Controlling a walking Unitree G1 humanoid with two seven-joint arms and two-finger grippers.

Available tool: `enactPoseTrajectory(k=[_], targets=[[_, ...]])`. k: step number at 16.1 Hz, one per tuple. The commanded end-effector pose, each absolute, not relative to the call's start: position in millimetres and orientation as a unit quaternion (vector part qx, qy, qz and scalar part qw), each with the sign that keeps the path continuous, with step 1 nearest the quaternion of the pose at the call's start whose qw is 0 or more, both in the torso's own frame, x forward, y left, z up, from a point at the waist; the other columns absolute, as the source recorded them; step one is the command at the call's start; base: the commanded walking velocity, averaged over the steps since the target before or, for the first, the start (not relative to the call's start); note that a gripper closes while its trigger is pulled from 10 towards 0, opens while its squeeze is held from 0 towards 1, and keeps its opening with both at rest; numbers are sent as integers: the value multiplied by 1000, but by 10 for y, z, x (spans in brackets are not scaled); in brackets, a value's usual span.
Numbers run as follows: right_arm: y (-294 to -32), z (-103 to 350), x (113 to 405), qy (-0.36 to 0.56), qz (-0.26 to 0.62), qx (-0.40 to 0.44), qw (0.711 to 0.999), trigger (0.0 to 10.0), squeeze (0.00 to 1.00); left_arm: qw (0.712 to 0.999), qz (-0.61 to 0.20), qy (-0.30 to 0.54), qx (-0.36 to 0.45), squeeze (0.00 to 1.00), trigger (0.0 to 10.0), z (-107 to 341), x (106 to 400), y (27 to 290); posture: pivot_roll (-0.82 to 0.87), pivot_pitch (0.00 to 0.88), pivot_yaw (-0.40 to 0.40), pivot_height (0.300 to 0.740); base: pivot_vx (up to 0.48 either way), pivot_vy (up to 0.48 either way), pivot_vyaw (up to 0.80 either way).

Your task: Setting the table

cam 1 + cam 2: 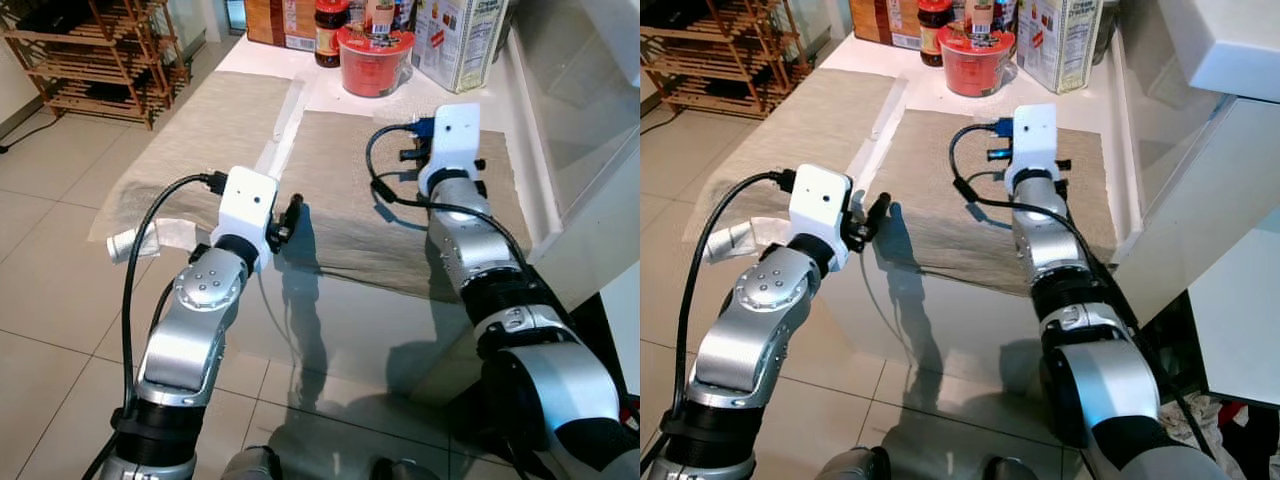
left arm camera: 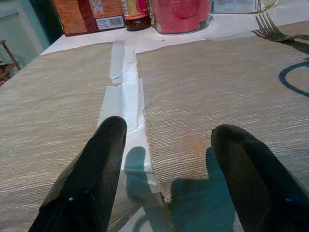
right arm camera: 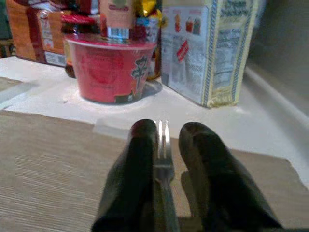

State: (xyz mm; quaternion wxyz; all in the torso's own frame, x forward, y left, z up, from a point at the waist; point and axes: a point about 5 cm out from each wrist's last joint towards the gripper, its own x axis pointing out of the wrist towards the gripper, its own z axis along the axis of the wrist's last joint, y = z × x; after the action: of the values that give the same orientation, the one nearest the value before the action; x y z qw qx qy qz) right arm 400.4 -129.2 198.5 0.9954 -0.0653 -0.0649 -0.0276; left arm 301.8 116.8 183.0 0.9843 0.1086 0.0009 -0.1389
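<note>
Two beige placemats lie side by side on the white table, the left placemat (image 1: 215, 130) and the right placemat (image 1: 350, 190). My right gripper (image 3: 166, 133) is partly open around a silver fork (image 3: 163, 145), tines pointing away, low over the far part of the right placemat. The fork's tines (image 2: 268, 29) also appear in the left wrist view, close to the mat. My left gripper (image 2: 166, 130) is open and holds nothing. It hovers at the near edge of the table over the gap between the mats, and one of its black fingers (image 1: 290, 215) shows beside the white wrist mount.
A red noodle bowl (image 1: 375, 60), a jar (image 1: 330, 30) and a printed box (image 1: 460, 40) stand at the table's far edge. White paper strips (image 1: 285, 130) run between the mats. A wooden rack (image 1: 100, 55) stands far left and a white cabinet (image 1: 580, 120) is close on the right.
</note>
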Motion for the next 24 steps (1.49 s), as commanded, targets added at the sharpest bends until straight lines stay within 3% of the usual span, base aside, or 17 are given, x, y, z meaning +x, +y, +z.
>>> enactPoseTrajectory(k=[1, 13, 16, 19, 23, 24], targets=[[-1334, 2014, 4007, -62, -38, -60, 996, 10000, 1000, 984, -140, -11, 113, 0, 10000, 1877, 3040, 1137, 102, 74, 28, 740, 0, 0, 0], [-1386, 2130, 4033, -79, -34, -77, 993, 10000, 1000, 979, -171, -9, 108, 0, 10000, 1776, 2981, 1151, 99, 73, 26, 740, 0, 0, 0], [-1433, 2086, 4041, -73, -35, -91, 993, 10000, 1000, 967, -222, 15, 121, 0, 10000, 1536, 2762, 1313, 108, 90, 19, 740, 0, 0, 0], [-1461, 2064, 4043, -75, -32, -98, 992, 10000, 1000, 971, -207, -23, 117, 0, 10000, 1581, 2751, 1463, 119, 86, 15, 740, 0, 0, 0], [-1460, 2027, 4055, -55, -43, -89, 994, 10000, 1000, 963, -232, -54, 126, 0, 10000, 1646, 2687, 1395, 120, 73, 16, 740, 0, 0, 0], [-1458, 2050, 4068, -47, -47, -74, 995, 10000, 0, 963, -231, -56, 126, 0, 10000, 1651, 2697, 1389, 118, 71, 15, 740, 0, 0, 0]])
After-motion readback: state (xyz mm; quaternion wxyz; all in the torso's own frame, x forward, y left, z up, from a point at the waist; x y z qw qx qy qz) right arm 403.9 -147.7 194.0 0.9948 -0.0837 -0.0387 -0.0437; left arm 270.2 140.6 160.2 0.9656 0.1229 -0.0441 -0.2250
